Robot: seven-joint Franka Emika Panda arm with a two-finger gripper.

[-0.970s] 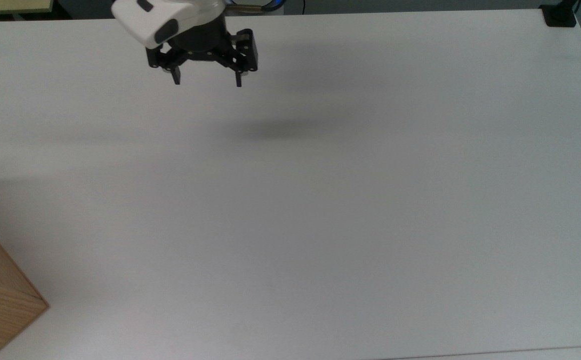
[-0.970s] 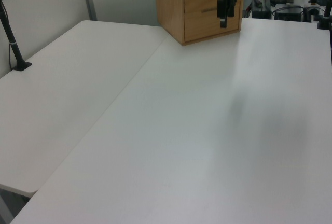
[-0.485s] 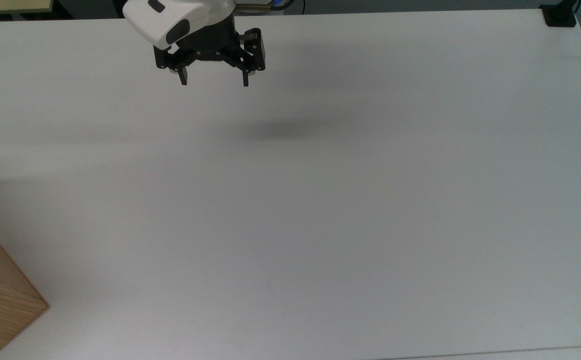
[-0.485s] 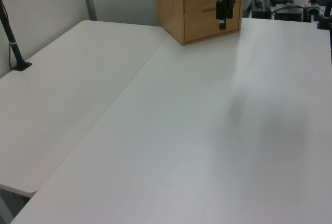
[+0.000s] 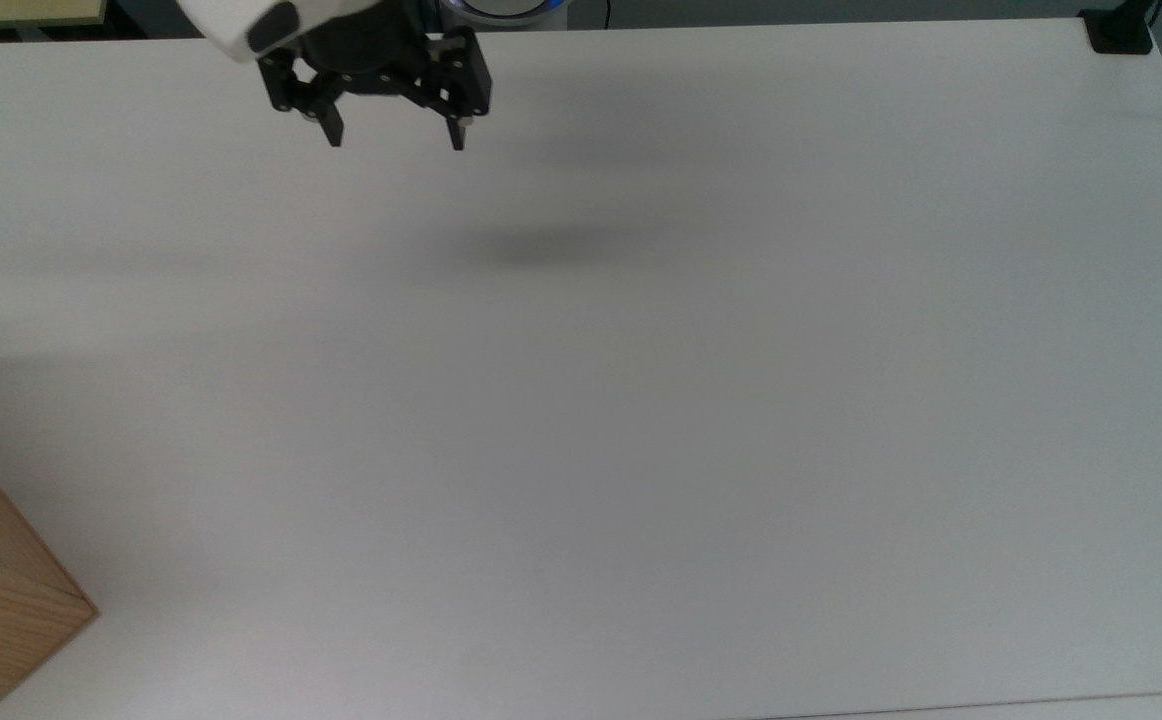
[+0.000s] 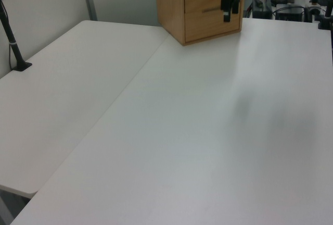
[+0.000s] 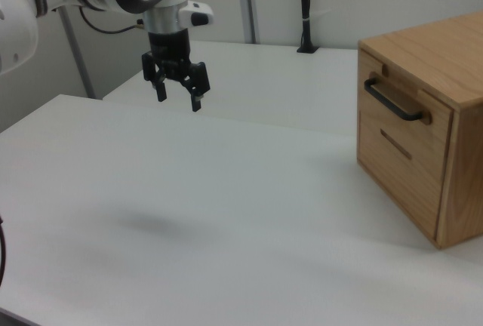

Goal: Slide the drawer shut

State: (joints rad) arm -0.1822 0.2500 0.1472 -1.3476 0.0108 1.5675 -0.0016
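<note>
Drawer [image 7: 392,99]: top one in the wooden cabinet [image 7: 441,54], black bar handle [image 7: 392,102] on its front. It sits flush with the cabinet face, so I judge it fully shut. Location: cabinet sits at the table's [image 5: 641,400] corner, bottom left in the top view.

Lower drawer front [image 7: 396,145]: flush, with a thin dark pull.

My pincer [image 5: 393,143]: empty, fingers spread wide, pointing down, hanging above the table's far edge, at the top of the top view. Well apart from the cabinet.

Relation for the coming move: the drawer lies across the table from me, towards the right view's right, its front turned my way. The handle's long axis runs level along that front. My judgement: no push needed, stay clear of the cabinet.
</note>
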